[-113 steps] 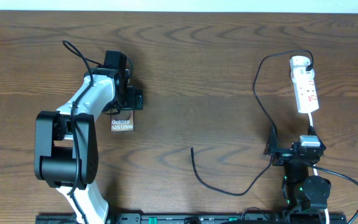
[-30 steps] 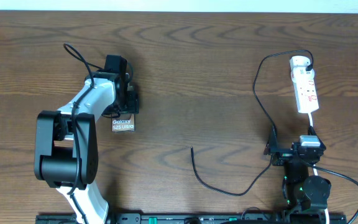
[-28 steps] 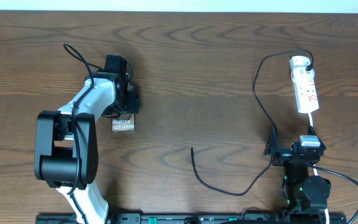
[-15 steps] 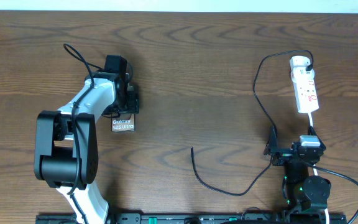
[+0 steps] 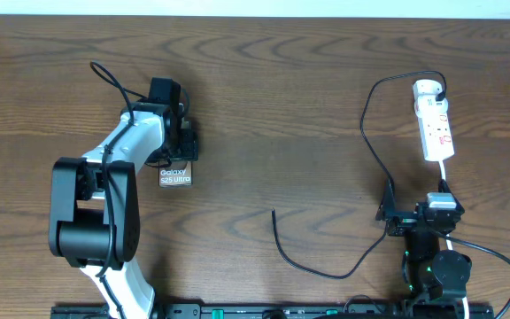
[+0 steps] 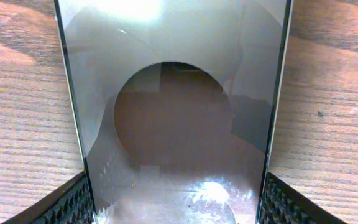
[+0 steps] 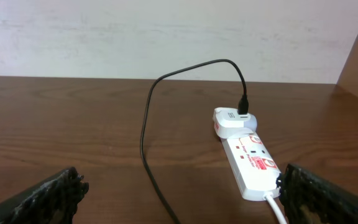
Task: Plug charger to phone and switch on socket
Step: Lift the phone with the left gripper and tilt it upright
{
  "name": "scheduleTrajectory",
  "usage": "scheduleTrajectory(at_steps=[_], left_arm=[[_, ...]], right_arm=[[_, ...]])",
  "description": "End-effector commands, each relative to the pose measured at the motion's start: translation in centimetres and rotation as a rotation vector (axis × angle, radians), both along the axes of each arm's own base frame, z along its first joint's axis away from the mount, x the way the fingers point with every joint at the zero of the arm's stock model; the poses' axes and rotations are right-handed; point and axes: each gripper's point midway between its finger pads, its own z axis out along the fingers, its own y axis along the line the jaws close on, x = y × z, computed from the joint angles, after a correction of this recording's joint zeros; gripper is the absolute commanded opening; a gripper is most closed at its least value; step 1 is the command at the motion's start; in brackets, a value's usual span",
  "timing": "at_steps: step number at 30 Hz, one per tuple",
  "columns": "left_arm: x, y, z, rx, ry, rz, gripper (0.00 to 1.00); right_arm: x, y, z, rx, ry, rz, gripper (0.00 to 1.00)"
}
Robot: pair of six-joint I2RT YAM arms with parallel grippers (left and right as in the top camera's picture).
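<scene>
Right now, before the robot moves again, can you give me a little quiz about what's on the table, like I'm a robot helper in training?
1. True or false: the charger's free tip lies on the table, not in the phone.
2. Which gripper has the phone between its fingers? A) left B) right C) neither
3. Fill in: the charger's other end is plugged in at the far end of the white ______.

Key
1. True.
2. A, the left gripper.
3. socket.
</scene>
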Motion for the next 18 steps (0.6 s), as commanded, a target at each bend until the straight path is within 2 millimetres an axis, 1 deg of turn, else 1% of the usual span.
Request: scheduleTrajectory(at_steps=[1,5,9,11,14,18], left_arm=[[2.1,-1.3,3.6,-0.075,-0.101,-0.01,0.08],[3.1,-2.6,7.4,-0.156,-0.194,-0.025,0.08],[3.4,-3.8,11.4,-0.242,-0.287,0.0,0.07],[3.4,-3.8,13.6,-0.274,-0.334,0.062,0.08],[3.1,-3.8,16.5,-0.328,-0.386,0.173,0.08],[2.3,-3.7,19.5,-0.439,-0.411,0.396,0.07]], right_arm=[[0.0,0.2,0.0,-0.012,0.001,0.011,0.99],[0.0,0.2,0.0,-0.012,0.001,0.011,0.99],[0.0,0.2,0.0,-0.012,0.001,0.011,0.99],[0.0,0.2,0.0,-0.012,0.001,0.011,0.99],[0.0,0.2,0.0,-0.012,0.001,0.011,0.99],[0.0,0.2,0.0,-0.012,0.001,0.011,0.99]])
